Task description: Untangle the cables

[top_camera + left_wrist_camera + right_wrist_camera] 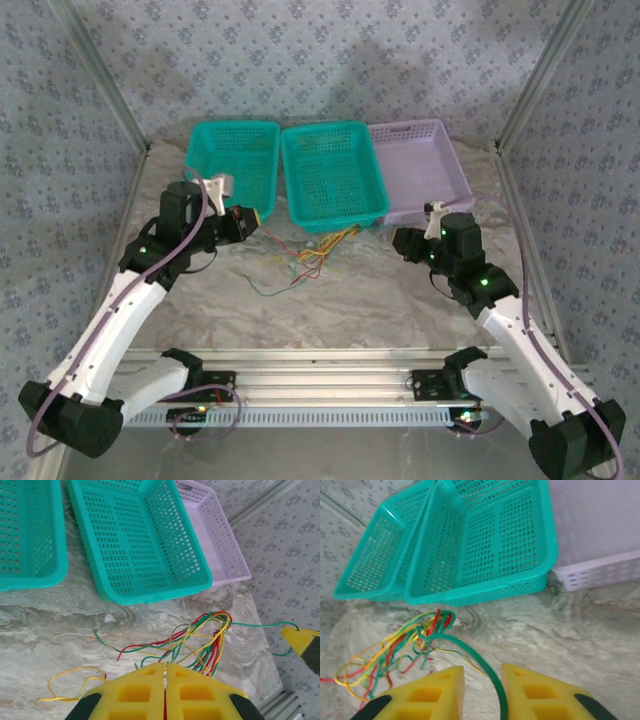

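Cables [318, 252] lie tangled between both outstretched arms: left fingers [135, 692] pinch strands (red at seam), right fingers [535, 690] spread.

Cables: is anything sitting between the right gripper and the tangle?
Nothing visible but loose strands. Only these and bare table lie between the open right gripper and the cables. One green strand already runs through the gripper's opening.

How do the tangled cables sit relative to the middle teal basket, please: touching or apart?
Apart. The left wrist view shows bare table between the tangled cables and the middle teal basket's near wall.
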Robot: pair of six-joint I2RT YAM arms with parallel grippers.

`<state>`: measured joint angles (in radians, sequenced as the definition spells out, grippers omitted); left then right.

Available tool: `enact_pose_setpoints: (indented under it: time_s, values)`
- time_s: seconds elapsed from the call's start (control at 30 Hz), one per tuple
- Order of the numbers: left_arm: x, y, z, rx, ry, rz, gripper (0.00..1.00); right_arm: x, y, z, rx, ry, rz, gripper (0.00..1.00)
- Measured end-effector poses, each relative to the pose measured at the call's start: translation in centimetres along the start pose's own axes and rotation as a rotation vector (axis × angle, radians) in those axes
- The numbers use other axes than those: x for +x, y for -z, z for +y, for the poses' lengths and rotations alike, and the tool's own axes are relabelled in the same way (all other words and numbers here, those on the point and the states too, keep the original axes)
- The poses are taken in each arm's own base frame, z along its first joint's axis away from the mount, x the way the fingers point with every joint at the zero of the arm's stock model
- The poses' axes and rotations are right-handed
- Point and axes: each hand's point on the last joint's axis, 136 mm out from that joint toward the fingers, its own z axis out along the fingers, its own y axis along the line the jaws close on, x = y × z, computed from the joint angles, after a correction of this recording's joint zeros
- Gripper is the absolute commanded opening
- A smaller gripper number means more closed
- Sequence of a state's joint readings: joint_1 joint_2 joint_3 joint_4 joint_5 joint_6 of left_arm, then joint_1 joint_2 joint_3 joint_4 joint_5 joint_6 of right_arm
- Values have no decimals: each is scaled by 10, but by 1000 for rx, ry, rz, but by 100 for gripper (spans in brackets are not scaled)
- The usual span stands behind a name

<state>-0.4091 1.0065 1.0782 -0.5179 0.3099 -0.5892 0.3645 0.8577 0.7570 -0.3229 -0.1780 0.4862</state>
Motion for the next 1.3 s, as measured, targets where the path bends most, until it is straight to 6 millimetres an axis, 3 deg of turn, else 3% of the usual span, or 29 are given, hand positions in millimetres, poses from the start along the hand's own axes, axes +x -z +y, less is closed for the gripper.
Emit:
enact_pose_setpoints:
  time_s: [0.13, 0.2, 0.4, 0.63, 0.8, 0.9, 0.97, 1.1, 1.3]
  values:
    - [8, -7, -11, 37, -2, 35, 0, 9, -10, 8, -29, 11, 44, 72]
    - [11, -10, -16, 50, -11, 47, 0, 11, -11, 10, -36, 20, 51, 76]
    - [13, -11, -29, 80, -70, 57, 0, 11, -16, 12, -22, 24, 77, 75]
    - [28, -18, -38, 91, -202, 96, 0, 13, -25, -1, 80, 19, 120, 75]
    - [34, -29, -33, 53, -264, 116, 0, 8, -21, 9, 49, 26, 121, 79]
    - [39, -38, -23, 11, -279, 141, 0, 6, -30, 22, 29, 61, 166, 78]
    - [41, -43, -17, -17, -279, 153, 0, 14, -39, 27, 9, 70, 207, 73]
    - [39, -50, -7, -74, -277, 150, 0, 43, -52, 30, -17, 92, 295, 73]
    - [34, -51, -4, -100, -275, 138, 0, 80, -73, 52, -89, 142, 397, 73]
